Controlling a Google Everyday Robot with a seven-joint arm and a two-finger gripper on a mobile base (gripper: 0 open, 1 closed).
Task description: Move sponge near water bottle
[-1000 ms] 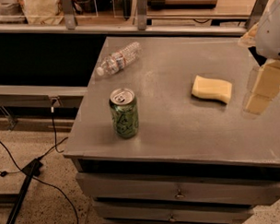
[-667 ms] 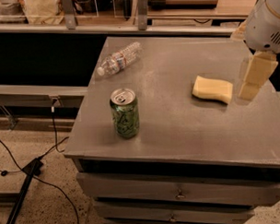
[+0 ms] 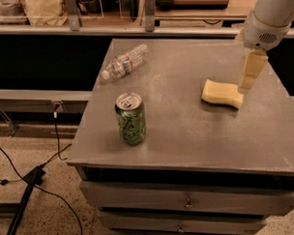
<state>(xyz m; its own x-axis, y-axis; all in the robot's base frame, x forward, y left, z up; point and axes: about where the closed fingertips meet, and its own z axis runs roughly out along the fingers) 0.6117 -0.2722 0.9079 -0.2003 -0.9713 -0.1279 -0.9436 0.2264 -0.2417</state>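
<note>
Plainly, the sponge (image 3: 222,92) is the thing to reckon from. It lies flat on the counter (image 3: 186,137), a pale yellow block with wavy edges, its long side running roughly left to right in the camera view. The gripper (image 3: 251,72) hangs at the sponge's right end, just above it or perhaps brushing it. Contact cannot be made out. Only one pale blocky face shows, but the jaws are spread wide, and nothing appears pinched in them.

The water bottle (image 3: 125,61) lies on its side well apart from the sponge, to the left and farther back, with its white cap pointing left and forward. A green can (image 3: 130,118) stands upright left of the sponge and nearer the front edge.

By the look of it, the sponge is light, soft foam that will squash under pressure and spring back. It is not fragile or slippery, though it may sag or twist if held by one corner. The surer hold is probably across its short width near the middle, jaws straddling the two long wavy sides and closing until the foam gives a little. A squeeze at the thin right end alone risks the block swinging or slipping free during the carry.
</note>
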